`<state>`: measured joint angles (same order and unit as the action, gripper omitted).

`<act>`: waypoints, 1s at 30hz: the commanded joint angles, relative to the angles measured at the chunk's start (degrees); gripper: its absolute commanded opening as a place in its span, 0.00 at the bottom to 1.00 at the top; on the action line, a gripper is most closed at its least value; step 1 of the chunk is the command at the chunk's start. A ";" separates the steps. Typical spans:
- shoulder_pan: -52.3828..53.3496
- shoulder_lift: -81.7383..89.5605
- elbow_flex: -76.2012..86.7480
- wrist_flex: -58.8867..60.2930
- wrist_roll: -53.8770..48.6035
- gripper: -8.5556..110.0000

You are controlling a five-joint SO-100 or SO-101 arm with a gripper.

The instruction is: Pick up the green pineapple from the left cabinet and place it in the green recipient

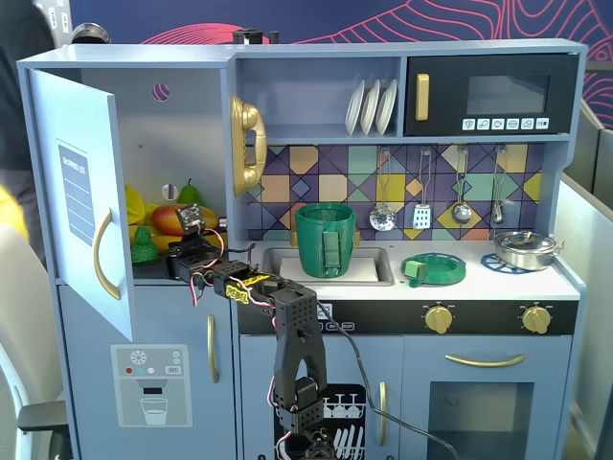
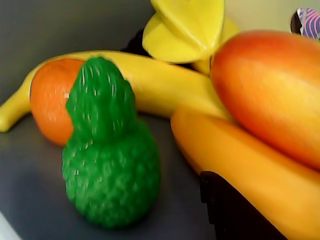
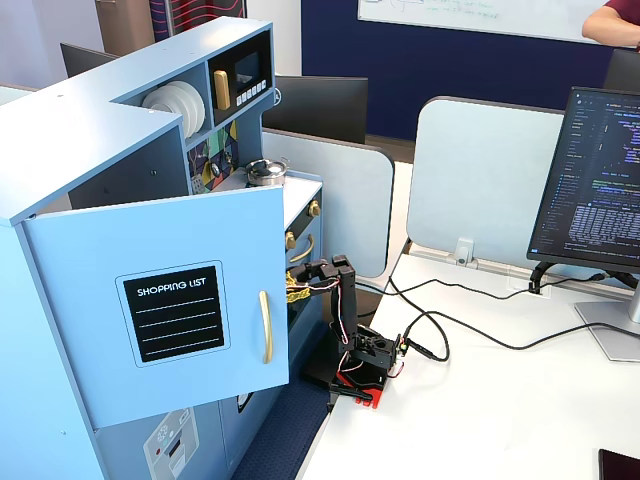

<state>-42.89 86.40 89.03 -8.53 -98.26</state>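
Note:
The green pineapple [image 1: 144, 243] stands upright on the dark shelf of the left cabinet [image 1: 187, 125], whose door [image 1: 81, 196] is swung open. In the wrist view the pineapple [image 2: 110, 165] fills the centre-left, close in front of the camera. My gripper [image 1: 170, 257] reaches into the cabinet just right of it and is open. One black finger [image 2: 235, 212] shows at the lower right, apart from the pineapple; the other finger is out of view. The green recipient [image 1: 326, 240] stands in the sink, empty-looking.
A mango [image 2: 270, 90], bananas [image 2: 165, 85], an orange fruit [image 2: 50, 100] and a light green pear [image 1: 190, 192] crowd the shelf behind and right of the pineapple. A flat green ring dish [image 1: 434, 268] and a steel pot [image 1: 527, 249] sit on the counter. In a fixed view the door [image 3: 180, 310] hides the gripper.

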 commanded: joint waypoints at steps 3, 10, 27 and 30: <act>-0.09 -2.37 -8.53 -3.25 1.05 0.54; -1.05 -8.35 -15.29 -3.34 1.23 0.54; -3.52 -17.49 -24.52 -1.49 -1.67 0.16; -3.87 -17.93 -25.31 -0.79 -2.37 0.07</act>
<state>-45.70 67.68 68.29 -9.23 -99.67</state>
